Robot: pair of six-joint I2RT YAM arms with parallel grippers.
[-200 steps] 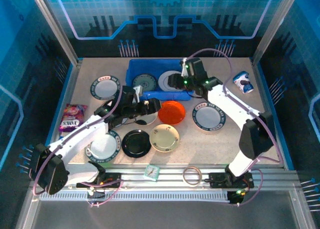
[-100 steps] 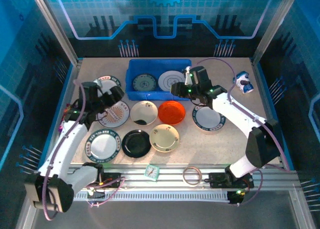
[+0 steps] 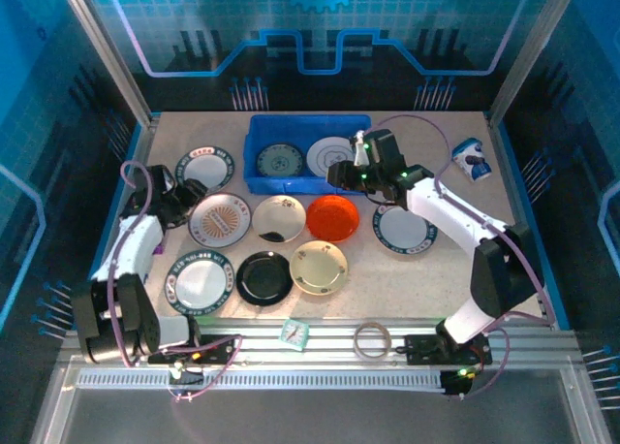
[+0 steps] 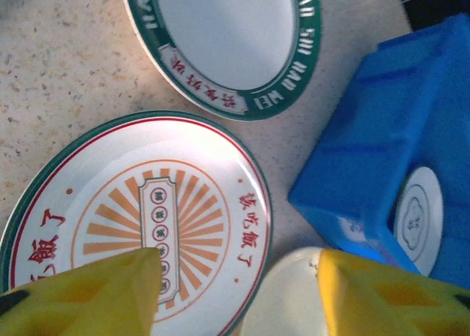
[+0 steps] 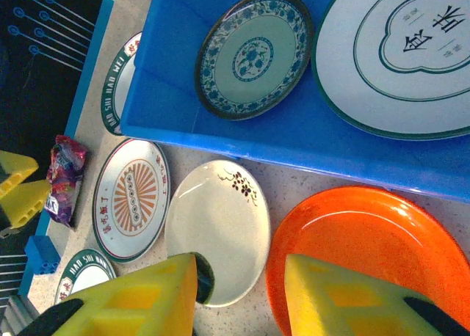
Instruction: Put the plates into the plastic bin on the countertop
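The blue plastic bin holds a blue-patterned plate and a white plate. On the countertop lie a sunburst plate, a white flower plate, an orange-red plate, a black plate, a cream plate and three green-rimmed plates. My left gripper hangs open over the sunburst plate's left edge. My right gripper stands open above the bin's front wall.
A ring of tape and a small clock lie on the front rail. A white-and-blue object sits at the back right. A candy packet lies at the far left edge.
My left arm has swung back from the middle plates to the left side. My right gripper has shifted slightly forward over the bin's front wall.
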